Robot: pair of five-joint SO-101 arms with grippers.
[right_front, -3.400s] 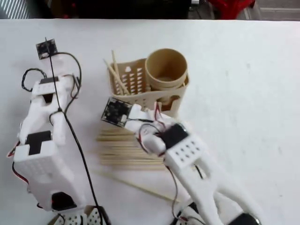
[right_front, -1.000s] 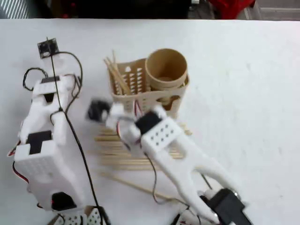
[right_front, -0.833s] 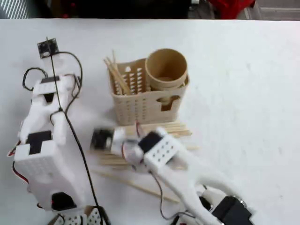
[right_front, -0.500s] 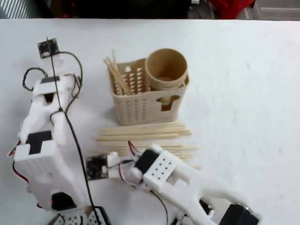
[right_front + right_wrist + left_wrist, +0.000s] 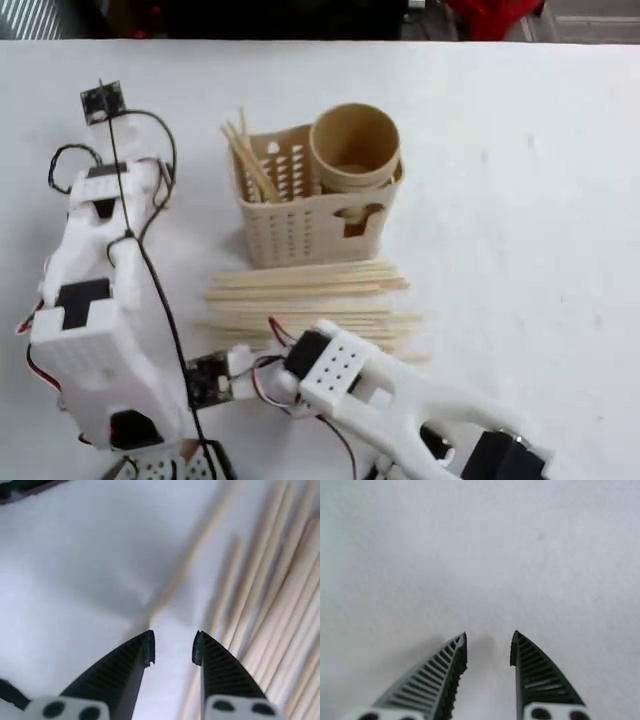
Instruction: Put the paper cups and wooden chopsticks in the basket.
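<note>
Wooden chopsticks, pale and thin, lie in a loose bundle on the white desk, side by side just in front of the cream perforated plastic basket. A few more chopsticks stand tilted in one compartment of the basket. The tan paper cups, nested in a stack, sit upright in the compartment beside it.

The white right arm lies low along the near edge of the desk, with its black wrist camera just past the near end of the bundle. The right arm's jaws are parted by a narrow gap and hold nothing. A single chopstick lies slantwise on the desk, its end just ahead of that gap, and the bundle runs alongside one of the jaws.

The white left arm sits folded at the left side of the desk, apart from the chopsticks. The left arm's jaws are also slightly parted and empty, close over the desk surface. Whether their tips touch it I cannot tell.
</note>
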